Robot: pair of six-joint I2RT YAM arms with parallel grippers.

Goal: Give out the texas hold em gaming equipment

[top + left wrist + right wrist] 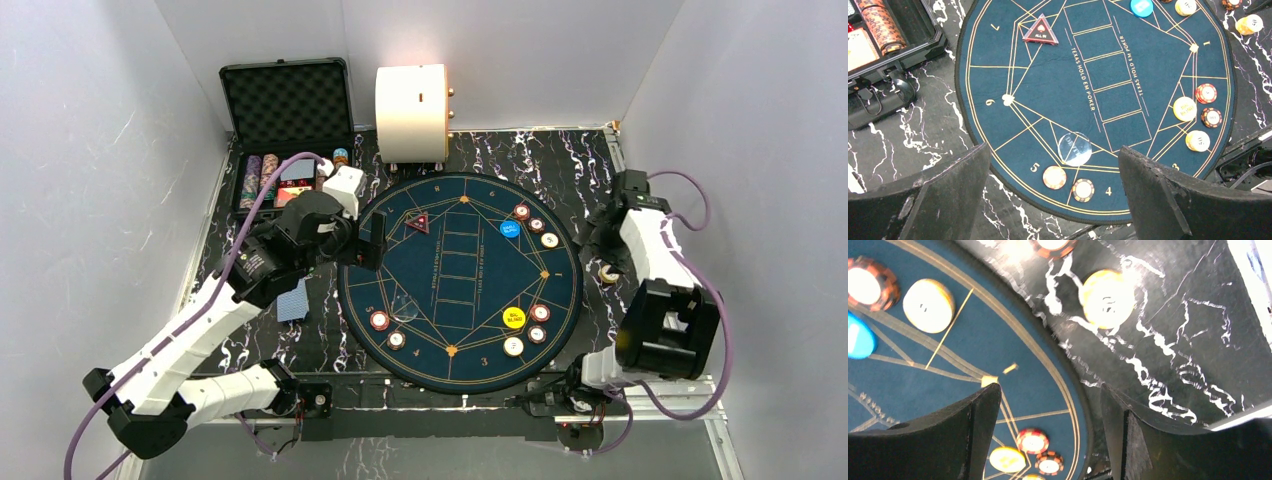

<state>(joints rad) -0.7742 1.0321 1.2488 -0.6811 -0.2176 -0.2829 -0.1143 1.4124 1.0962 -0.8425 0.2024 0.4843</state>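
Note:
The round blue poker mat (pixel 460 280) holds a red triangular marker (pixel 417 222), a blue button (pixel 510 229), a yellow button (pixel 513 318), a clear dealer disc (pixel 405 306) and several chips in small groups, such as one near seat 5 (pixel 379 321). My left gripper (pixel 368 245) hangs open and empty over the mat's left edge. In the left wrist view (pixel 1055 152) the disc (pixel 1074 148) and two chips (pixel 1054 177) lie between its fingers. My right gripper (pixel 603 245) is open and empty at the mat's right edge (pixel 1050 395). A cream chip (pixel 1108 297) lies off the mat.
The open black case (pixel 290 130) stands at the back left with rows of chips in it. A big cream cylinder (pixel 412 112) stands behind the mat. A blue-backed card (pixel 292 300) lies on the marble table left of the mat. White walls close in both sides.

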